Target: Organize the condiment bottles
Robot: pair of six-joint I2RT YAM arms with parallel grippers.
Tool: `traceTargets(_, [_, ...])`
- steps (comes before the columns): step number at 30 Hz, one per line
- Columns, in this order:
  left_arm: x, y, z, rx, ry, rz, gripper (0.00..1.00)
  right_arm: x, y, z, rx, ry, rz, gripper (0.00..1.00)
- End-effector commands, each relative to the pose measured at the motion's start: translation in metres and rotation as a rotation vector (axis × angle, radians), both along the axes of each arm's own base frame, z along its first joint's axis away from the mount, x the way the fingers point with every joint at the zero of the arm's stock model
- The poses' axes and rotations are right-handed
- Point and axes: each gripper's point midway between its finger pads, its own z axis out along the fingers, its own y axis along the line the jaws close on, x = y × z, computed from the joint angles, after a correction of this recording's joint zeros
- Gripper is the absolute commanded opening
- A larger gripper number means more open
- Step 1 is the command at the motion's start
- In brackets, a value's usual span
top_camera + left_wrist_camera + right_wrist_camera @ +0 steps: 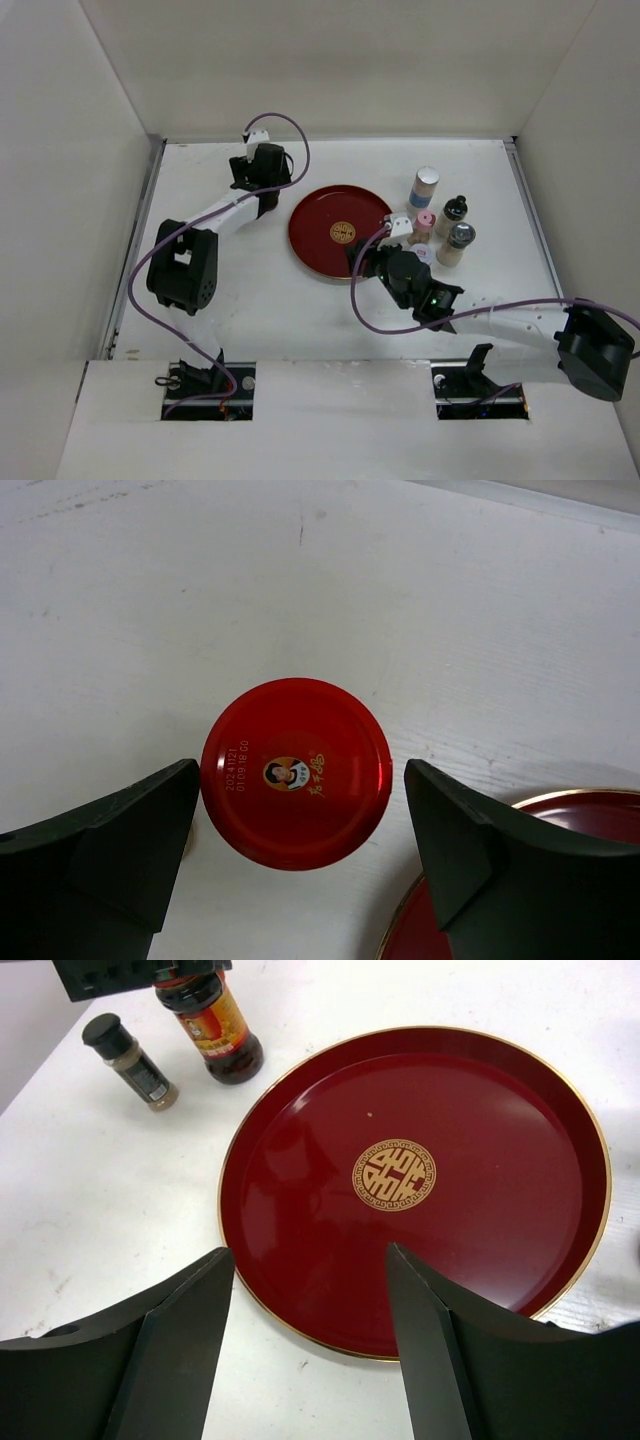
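Left gripper (300,815) straddles the red-capped jar (296,770), jaws spread; right gripper (309,1257) hangs open over the dark-red tray's (500,1110) near rim.

This is a robotics lab test cell, not a kitchen. The round dark-red tray (315,215) lies on a bare white table (230,310), boxed in by plain white panels (300,60) behind the tray and to both its sides. Nearer than the tray, the left arm (183,268) and right arm (510,325) are bolted at the table's edge. Their bases sit in cut-outs (205,385) of a white board, and purple cables (352,290) loop loose. The condiment bottles (456,212) just right of the tray are small household goods set on this work surface.
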Motion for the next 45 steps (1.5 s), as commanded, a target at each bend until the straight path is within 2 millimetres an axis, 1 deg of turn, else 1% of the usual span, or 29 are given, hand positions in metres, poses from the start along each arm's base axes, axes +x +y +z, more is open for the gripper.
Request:
traceTargets(1, [0.012,0.002,0.009,-0.038,-0.028,0.02,0.83,0.006,-0.006,0.019,0.073,-0.045,-0.036,0.69])
traceTargets(3, [0.014,0.004,0.006,-0.045,-0.027,0.027,0.82,0.008,-0.011,0.02,0.076,-0.048,-0.051,0.69])
traceTargets(5, [0.017,0.003,0.005,-0.05,-0.025,0.021,0.79,0.009,-0.011,0.017,0.074,-0.043,-0.052,0.69])
traceTargets(10, [0.02,0.0,0.007,-0.057,-0.026,0.01,0.64,0.011,-0.01,0.014,0.068,-0.039,-0.052,0.69])
traceTargets(13, [0.018,-0.001,0.013,-0.063,-0.044,0.006,0.51,0.01,-0.01,0.015,0.069,-0.04,-0.052,0.69])
traceTargets(14, [0.017,-0.002,0.021,-0.067,-0.061,0.005,0.47,0.01,-0.01,0.014,0.068,-0.039,-0.052,0.69])
traceTargets(16, [0.016,-0.005,0.043,-0.079,-0.111,-0.001,0.43,0.011,-0.009,0.013,0.066,-0.037,-0.051,0.69])
traceTargets(21, [0.004,-0.016,0.111,-0.113,-0.257,-0.034,0.41,0.01,-0.012,0.015,0.077,-0.04,-0.06,0.71])
traceTargets(23, [-0.003,-0.026,0.132,-0.137,-0.303,-0.061,0.4,0.012,-0.017,0.018,0.093,-0.041,-0.075,0.72])
traceTargets(25, [-0.011,-0.042,0.146,-0.154,-0.328,-0.101,0.4,0.014,-0.023,0.017,0.103,-0.04,-0.095,0.75])
traceTargets(26, [-0.015,-0.051,0.149,-0.158,-0.333,-0.123,0.4,0.016,-0.028,0.018,0.109,-0.039,-0.111,0.75])
traceTargets(30, [-0.026,-0.09,0.149,-0.178,-0.324,-0.212,0.4,0.018,-0.04,0.023,0.141,-0.046,-0.143,0.76])
traceTargets(34, [-0.031,-0.123,0.145,-0.202,-0.319,-0.272,0.4,0.02,-0.063,0.028,0.145,-0.072,-0.239,0.82])
traceTargets(37, [-0.032,-0.145,0.139,-0.207,-0.314,-0.307,0.4,0.022,-0.077,0.03,0.169,-0.083,-0.281,0.83])
traceTargets(41, [-0.029,-0.168,0.12,-0.204,-0.293,-0.34,0.4,0.022,-0.08,0.03,0.182,-0.078,-0.283,0.83])
traceTargets(45, [-0.023,-0.181,0.1,-0.192,-0.272,-0.355,0.4,0.022,-0.08,0.031,0.19,-0.082,-0.281,0.83])
